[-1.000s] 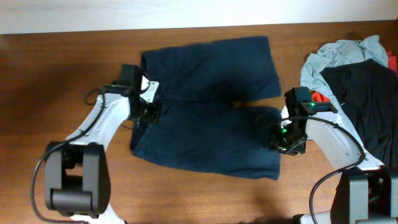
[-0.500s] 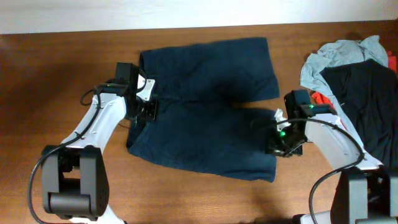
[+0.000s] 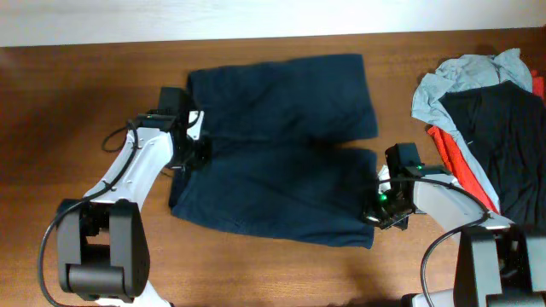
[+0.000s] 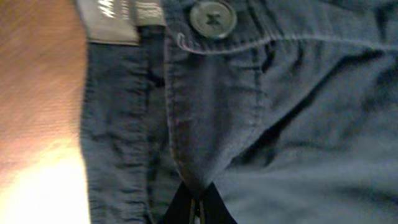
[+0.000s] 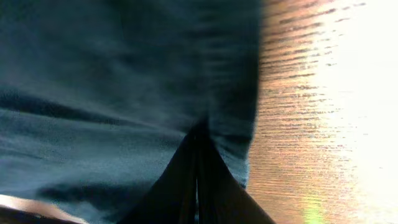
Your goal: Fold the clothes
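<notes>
Left gripper (image 4: 198,210) clamps the left waistband of the dark navy blue soft fabric shorts (image 3: 281,128), lying flat mid-scene. Right gripper (image 5: 198,163) pinches the near leg's right hem, seemingly tensioning the cloth for folding.

Overhead even, sharp; both wrist views blurred, glare washing out table (image 5: 336,124).

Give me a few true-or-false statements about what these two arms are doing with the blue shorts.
1. The right gripper pinches a leg hem of the shorts. True.
2. The left gripper hangs open above the table. False: it is shut on the shorts' waistband.
3. The shorts lie inside the clothes pile. False: they lie apart from it, spread on the wood.
4. A button shows near the left gripper. True.
</notes>
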Robot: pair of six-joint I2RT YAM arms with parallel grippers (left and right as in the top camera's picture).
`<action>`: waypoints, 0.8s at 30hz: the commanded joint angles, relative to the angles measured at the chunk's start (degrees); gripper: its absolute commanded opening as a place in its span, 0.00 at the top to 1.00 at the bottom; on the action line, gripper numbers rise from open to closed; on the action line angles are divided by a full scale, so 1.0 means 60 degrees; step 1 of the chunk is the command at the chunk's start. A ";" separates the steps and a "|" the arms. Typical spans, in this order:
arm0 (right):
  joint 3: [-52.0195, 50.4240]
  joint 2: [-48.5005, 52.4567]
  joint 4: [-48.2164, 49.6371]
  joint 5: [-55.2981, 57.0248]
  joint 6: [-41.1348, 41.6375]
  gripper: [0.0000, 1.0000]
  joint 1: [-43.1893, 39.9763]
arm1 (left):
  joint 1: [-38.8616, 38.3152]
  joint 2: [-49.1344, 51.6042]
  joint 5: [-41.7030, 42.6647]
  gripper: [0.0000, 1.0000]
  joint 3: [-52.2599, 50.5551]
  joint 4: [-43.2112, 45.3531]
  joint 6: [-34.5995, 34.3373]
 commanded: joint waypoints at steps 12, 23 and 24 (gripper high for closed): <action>0.0280 -0.0120 0.0098 0.0310 -0.0481 0.96 -0.0299 | 0.0393 -0.0266 -0.2058 0.99 0.0200 0.0171 -0.1107; 0.1814 -0.0335 -0.0291 -0.0725 -0.0514 0.96 -0.0699 | 0.0393 -0.0266 -0.2025 1.00 0.0200 0.0066 -0.1111; 0.1814 -0.0328 -0.0302 -0.0725 -0.0565 0.96 -0.0652 | 0.0393 -0.0270 -0.2025 1.00 0.0200 0.0069 -0.1107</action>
